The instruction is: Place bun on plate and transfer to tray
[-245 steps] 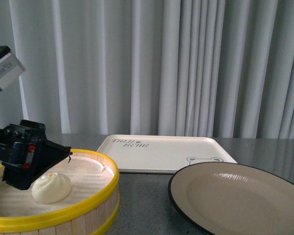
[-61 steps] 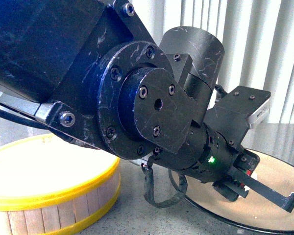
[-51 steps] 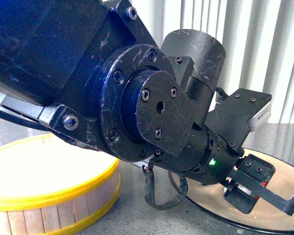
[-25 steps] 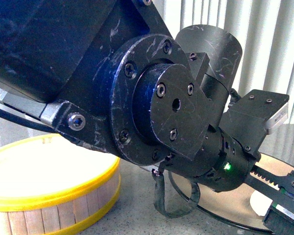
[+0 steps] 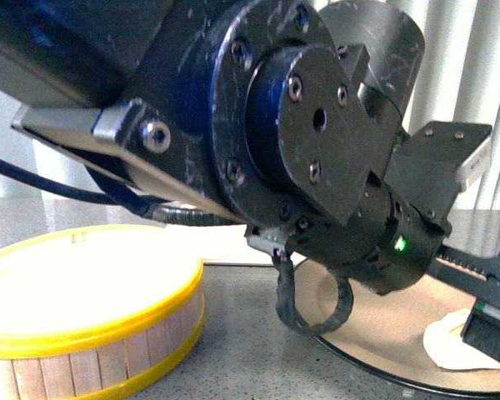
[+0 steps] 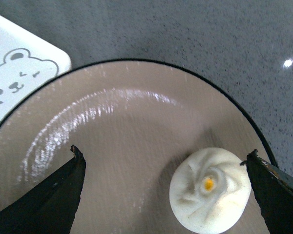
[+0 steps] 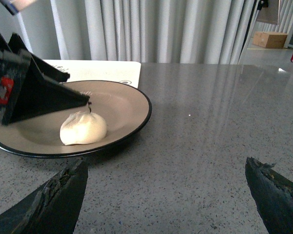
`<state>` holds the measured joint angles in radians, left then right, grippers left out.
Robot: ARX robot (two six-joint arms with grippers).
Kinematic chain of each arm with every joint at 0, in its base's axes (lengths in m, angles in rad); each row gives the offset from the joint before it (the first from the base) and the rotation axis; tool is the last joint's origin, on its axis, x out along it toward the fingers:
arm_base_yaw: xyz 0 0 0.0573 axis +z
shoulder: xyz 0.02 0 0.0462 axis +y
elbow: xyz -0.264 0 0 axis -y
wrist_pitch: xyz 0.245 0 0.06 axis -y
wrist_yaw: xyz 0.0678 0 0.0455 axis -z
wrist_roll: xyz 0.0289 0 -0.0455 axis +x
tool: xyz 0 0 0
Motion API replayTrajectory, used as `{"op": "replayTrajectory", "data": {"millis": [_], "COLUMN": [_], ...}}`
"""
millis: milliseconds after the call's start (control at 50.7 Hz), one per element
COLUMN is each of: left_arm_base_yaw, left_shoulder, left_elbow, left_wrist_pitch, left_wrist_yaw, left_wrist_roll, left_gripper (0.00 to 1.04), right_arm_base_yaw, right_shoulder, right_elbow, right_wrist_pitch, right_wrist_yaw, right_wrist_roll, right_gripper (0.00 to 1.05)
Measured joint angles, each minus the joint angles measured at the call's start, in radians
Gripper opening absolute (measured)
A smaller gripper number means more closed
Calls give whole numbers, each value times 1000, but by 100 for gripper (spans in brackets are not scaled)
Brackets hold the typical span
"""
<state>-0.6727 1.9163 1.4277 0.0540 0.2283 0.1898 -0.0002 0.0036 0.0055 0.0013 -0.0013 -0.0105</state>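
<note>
The cream-white bun (image 6: 210,189) lies on the beige, black-rimmed plate (image 6: 117,122), close to its rim. My left gripper (image 6: 166,155) hangs open over it, one finger close beside the bun and the other far off, neither gripping it. From the right wrist view the bun (image 7: 83,127) rests on the plate (image 7: 134,105) under the left gripper's fingers (image 7: 44,95). My right gripper (image 7: 166,165) is open above bare grey countertop, short of the plate. The tray (image 6: 14,83), with its bear face, borders the plate. In the front view the left arm hides part of the plate (image 5: 375,354) and bun (image 5: 454,342).
A yellow-rimmed wooden steamer basket (image 5: 92,333) stands at the front left. The left arm's joint (image 5: 300,142) fills the front view. Grey speckled countertop (image 7: 210,122) stretches to the right of the plate. White curtains hang behind.
The bun was in the steamer basket with the left gripper around it; it now lies on the plate. Over the last second the left arm rose and its gripper slid right.
</note>
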Motion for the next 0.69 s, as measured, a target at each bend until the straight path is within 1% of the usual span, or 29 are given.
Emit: {"op": "replayTrajectory", "data": {"millis": [197, 336, 414, 474, 572, 632, 691], "left_arm_base_yaw": [112, 253, 316, 374, 484, 566, 606], "left_shoulder": [-47, -79, -85, -86, -87, -97, -100], "left_elbow": [29, 27, 21, 21, 20, -5, -20], "left_wrist_pitch": [2, 33, 44, 42, 15, -4, -4], "left_wrist_yaw": [17, 12, -2, -25, -90, -161, -178], "left_wrist_roll": [-40, -42, -65, -97, -169, -191, -198], "left_gripper": [98, 98, 98, 98, 98, 98, 98], "right_arm_base_yaw": [0, 0, 0, 0, 0, 0, 0], "right_shoulder": [0, 0, 0, 0, 0, 0, 0], "right_elbow": [0, 0, 0, 0, 0, 0, 0], "right_wrist_pitch": [0, 0, 0, 0, 0, 0, 0], "right_wrist_yaw": [0, 0, 0, 0, 0, 0, 0], "right_wrist_roll": [0, 0, 0, 0, 0, 0, 0], "right_gripper": [96, 96, 96, 96, 96, 96, 96]}}
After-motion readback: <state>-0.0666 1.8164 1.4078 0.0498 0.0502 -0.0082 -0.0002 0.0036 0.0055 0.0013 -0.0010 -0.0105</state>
